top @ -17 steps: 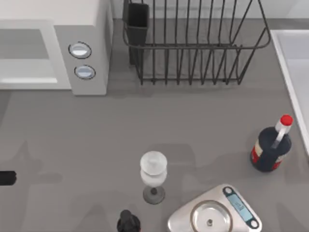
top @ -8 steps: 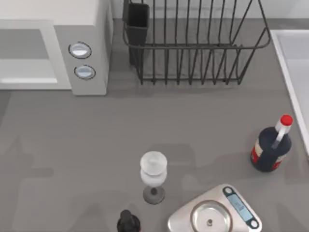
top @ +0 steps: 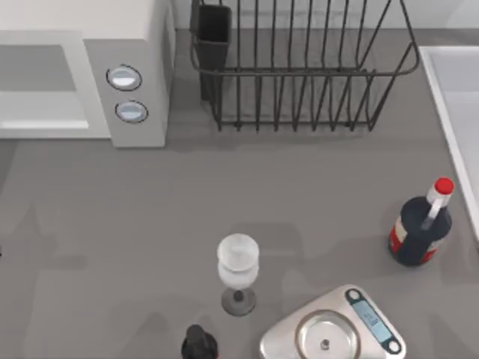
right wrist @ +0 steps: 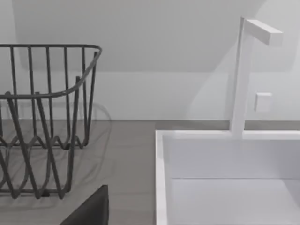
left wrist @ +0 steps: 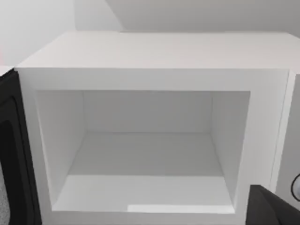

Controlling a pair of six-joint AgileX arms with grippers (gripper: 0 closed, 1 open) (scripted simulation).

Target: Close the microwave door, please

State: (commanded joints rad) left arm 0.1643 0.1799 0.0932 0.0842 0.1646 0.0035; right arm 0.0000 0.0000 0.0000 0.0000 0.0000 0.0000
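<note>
The microwave stands at the counter's far left with its cavity exposed. The microwave door is swung outward beside the opening, so it must be pushed round to shut. Whether either pincer is spread or closed cannot be told.

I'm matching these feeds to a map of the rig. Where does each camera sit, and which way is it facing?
Top view: above the table, looking down on the white boxy microwave, black wire dish rack and clear wine glass.
Left wrist view: faces the microwave's open cavity, with the black-framed microwave door at its edge; a dark corner, probably the gripper.
Right wrist view: faces the rack and white sink.
Both wrist views share things with the top view.
</note>
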